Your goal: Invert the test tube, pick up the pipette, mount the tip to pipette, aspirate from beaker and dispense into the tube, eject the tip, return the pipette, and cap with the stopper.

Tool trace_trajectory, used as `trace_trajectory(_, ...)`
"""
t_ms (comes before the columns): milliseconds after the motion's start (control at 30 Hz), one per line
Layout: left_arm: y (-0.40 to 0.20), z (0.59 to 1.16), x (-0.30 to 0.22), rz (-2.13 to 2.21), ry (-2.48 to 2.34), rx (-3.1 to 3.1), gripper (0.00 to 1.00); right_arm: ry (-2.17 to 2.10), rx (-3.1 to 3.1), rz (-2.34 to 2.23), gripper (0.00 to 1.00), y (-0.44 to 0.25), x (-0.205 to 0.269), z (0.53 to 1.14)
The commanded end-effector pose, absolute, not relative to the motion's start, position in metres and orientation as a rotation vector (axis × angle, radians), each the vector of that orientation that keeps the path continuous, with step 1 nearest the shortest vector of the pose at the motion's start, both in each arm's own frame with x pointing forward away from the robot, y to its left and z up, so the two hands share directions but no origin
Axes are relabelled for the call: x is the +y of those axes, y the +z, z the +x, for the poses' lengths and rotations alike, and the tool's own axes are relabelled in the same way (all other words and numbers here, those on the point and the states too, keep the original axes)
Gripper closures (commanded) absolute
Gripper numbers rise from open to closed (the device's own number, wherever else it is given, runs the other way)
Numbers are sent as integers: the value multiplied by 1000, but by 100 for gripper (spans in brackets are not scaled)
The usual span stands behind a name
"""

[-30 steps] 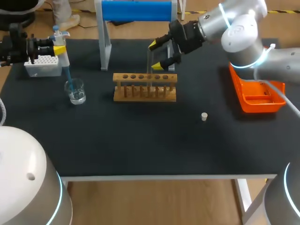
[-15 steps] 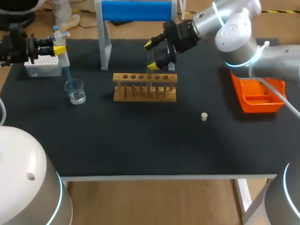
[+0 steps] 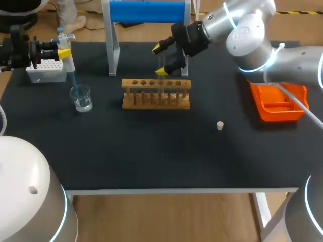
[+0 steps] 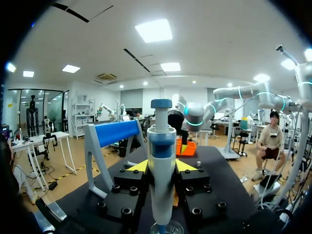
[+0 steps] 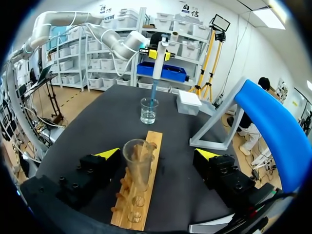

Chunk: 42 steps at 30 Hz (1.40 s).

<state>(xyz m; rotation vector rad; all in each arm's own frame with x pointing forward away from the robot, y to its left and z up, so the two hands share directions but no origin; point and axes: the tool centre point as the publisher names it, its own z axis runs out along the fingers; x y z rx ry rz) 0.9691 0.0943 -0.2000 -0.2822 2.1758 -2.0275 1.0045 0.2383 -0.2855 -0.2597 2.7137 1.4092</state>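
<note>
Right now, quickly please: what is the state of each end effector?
Left end effector: closed on the pipette.
Right end effector: open, on both sides of the test tube without touching it.

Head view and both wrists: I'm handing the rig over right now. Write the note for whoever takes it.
Left gripper: shut on the pipette, its tip down in the beaker.
Right gripper: open, fingers wide on either side of the test tube without touching it.
Test tube stands mouth up in the rack. Stopper lies loose on the table.
Done: tube set upright, pipette picked up, tip mounted. Cannot tell whether liquid has been drawn.
To do: dispense into the tube, eject the tip, return the pipette, cap the tube.
</note>
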Motion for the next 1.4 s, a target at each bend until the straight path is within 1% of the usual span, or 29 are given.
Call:
trace_trajectory(33,-199,969,94,-283,-2026,2177,100,1404,2717,-258,0,-286,239,1006)
trace_trajectory(800,-199,969,94,-283,-2026,2177,100,1385,2713,-246,0,-286,237,1006)
trace_trajectory(1100,-189,962,90,-274,-1997,2161,100,1385,2713,-246,0,-286,237,1006)
trace_trajectory(1400,-165,959,81,-242,-1946,2176,100,1385,2713,-246,0,-286,237,1006)
